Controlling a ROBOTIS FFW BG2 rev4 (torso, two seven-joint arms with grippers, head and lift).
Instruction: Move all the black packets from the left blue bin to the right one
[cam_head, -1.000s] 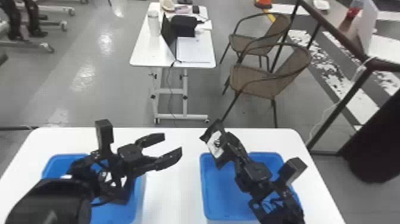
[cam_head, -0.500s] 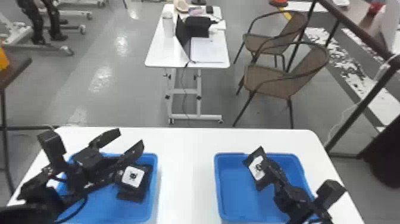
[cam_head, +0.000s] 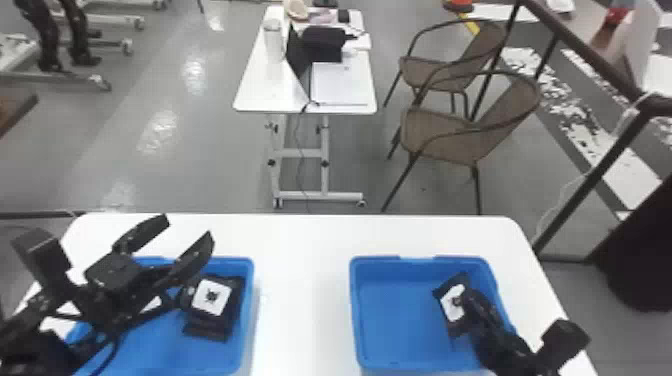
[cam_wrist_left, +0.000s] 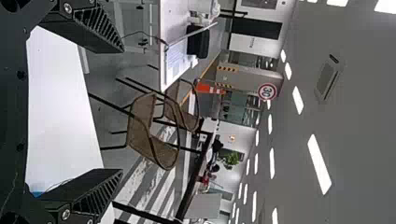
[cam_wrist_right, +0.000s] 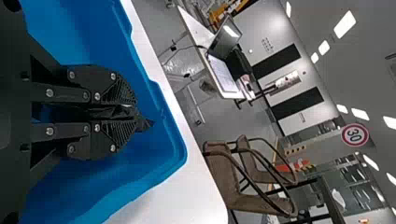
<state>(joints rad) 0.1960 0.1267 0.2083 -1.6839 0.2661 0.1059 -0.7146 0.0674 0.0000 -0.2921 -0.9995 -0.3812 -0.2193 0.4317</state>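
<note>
In the head view my left gripper (cam_head: 187, 235) stands open above the left blue bin (cam_head: 247, 300), its fingers apart with nothing between them. Black packets (cam_head: 212, 297), one with a white label, lie in that bin's right part, just below the fingers. In the left wrist view the same gripper (cam_wrist_left: 121, 109) is spread wide. My right gripper (cam_head: 465, 300) is inside the right blue bin (cam_head: 355, 310), at its right side, holding a black packet (cam_head: 449, 302) with a white label. In the right wrist view the right gripper (cam_wrist_right: 135, 112) is closed on the crumpled dark packet (cam_wrist_right: 144, 123).
Both bins stand on a white table (cam_head: 300, 280), with a strip of tabletop between them. Beyond its far edge are a small white desk (cam_head: 250, 90) with a laptop and two brown chairs (cam_head: 445, 135).
My right gripper has lowered with its packet into the right bin. The left gripper has moved left and back from the middle, uncovering the packets in the left bin. The head view has also shifted.
</note>
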